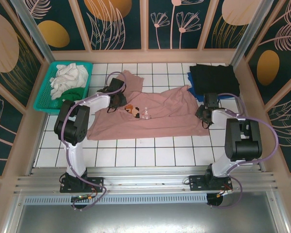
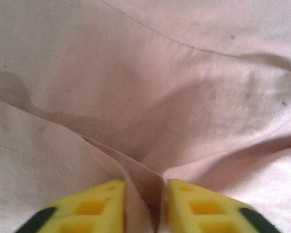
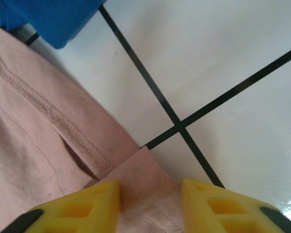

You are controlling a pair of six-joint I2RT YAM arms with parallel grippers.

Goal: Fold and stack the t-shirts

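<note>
Left jaws, left wrist view, bottom edge: yellow tips nearly together, closing on a raised pinch of the pink t-shirt (image 2: 184, 73). The fold of cloth stands up between them; smooth cloth with shallow creases runs away toward 12 o'clock.

Right jaws, right wrist view, bottom edge: tips set a little apart, closing on the pink cloth at its stitched hem corner. White tile with black grout lines lies from 12 to 3 o'clock. One corner of the blue t-shirt (image 3: 48, 19) shows at 11 o'clock.

Top view:
- pink t-shirt (image 1: 155, 119) lies spread on the white tiled bench (image 1: 150, 150), at mid-bench.
- Long axis runs 9 to 3 o'clock. The print (image 1: 135, 110) sits toward the 9 o'clock end; the hem end points to 3 o'clock.
- One sleeve sticks out toward 11 o'clock. The 3 o'clock end is bunched and rucked.
- Left jaws are closing on it just beside the print on its 9 o'clock side; right jaws are closing on the 3 o'clock edge.
- black t-shirt (image 1: 214, 78), folded, lies on the blue one at 2 o'clock, just beside the pink hem end.
- basket (image 1: 43, 99) at 10 o'clock holds a crumpled white t-shirt (image 1: 68, 76) and a green t-shirt (image 1: 76, 93).
</note>
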